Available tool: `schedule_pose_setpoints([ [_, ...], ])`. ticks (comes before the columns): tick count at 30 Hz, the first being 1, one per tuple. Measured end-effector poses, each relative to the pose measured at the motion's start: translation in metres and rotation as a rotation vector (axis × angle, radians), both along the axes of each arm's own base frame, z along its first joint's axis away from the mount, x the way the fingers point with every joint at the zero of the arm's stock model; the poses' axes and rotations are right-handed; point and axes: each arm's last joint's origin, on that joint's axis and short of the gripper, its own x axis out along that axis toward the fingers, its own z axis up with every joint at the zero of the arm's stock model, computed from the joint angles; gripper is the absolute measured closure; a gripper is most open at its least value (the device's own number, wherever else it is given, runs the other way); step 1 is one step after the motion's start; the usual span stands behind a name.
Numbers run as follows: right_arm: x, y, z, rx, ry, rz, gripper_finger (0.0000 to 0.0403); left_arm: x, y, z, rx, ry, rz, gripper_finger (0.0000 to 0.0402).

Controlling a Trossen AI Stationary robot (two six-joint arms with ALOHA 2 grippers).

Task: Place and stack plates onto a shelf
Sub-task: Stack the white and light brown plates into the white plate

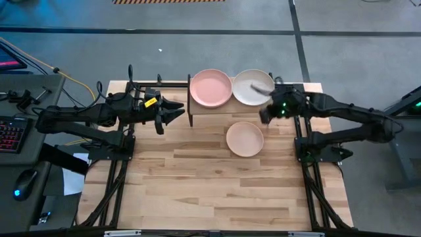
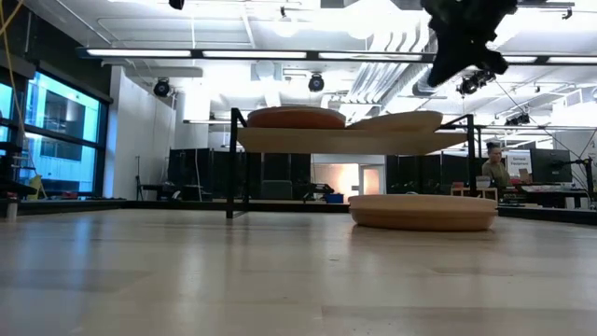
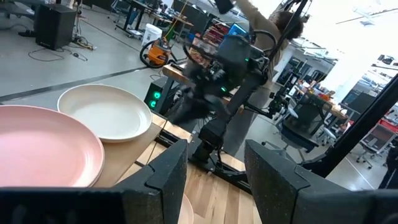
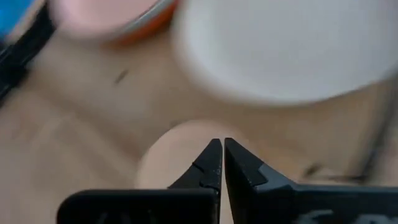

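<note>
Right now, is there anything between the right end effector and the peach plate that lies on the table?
Nothing visible is in the way. The right end effector hangs just off the shelf, beside the cream plate. The peach plate lies alone on the table, with bare wood between them.

From directly overhead we look straight down on the whole wooden table (image 1: 217, 191), both arms reaching in from its sides. At tabletop height we look level across the boards into the room behind, the shelf (image 2: 350, 140) seen edge-on. From the left wrist we face across the shelf toward the opposite arm, with the pink plate (image 3: 43, 149) and cream plate (image 3: 106, 112) close in front. From the right wrist we look steeply down, very near, at the peach plate (image 4: 180, 155) on the table. All four views share the shelf end of the table; the cream plate (image 1: 253, 87) appears in each.
</note>
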Motion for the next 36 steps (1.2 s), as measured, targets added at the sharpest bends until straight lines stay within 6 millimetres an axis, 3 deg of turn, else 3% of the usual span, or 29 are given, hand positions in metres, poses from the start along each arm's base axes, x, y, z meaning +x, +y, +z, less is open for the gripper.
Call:
schedule_pose_setpoints([
  [7, 0.017, 0.055, -0.015, 0.189, 0.052, 0.211, 0.0402, 0.0, 0.0, 0.0, 0.0, 0.0, 0.0, 0.0252],
  [13, -0.001, 0.084, -0.082, 0.377, 0.249, 0.135, 0.0358, 0.0, 0.0, 0.0, 0.0, 0.0, 0.0, 0.0252],
  [17, -0.004, 0.082, -0.125, 0.456, 0.156, -0.004, 0.0297, 0.0, 0.0, 0.0, 0.0, -0.003, 0.001, 0.0252],
  [22, -0.009, 0.068, -0.159, 0.489, 0.044, -0.252, 0.0254, 0.0, 0.0, 0.0, -0.009, -0.004, 0.005, 0.0252],
  [27, -0.016, 0.06, -0.174, 0.474, 0.026, -0.421, 0.0252, 0.0, 0.0, 0.0, -0.016, -0.005, 0.005, 0.0252],
  [36, -0.01, 0.058, -0.183, 0.466, 0.024, -0.441, 0.0251, 0.0, 0.0, 0.0, -0.016, -0.002, 0.005, 0.0252],
])
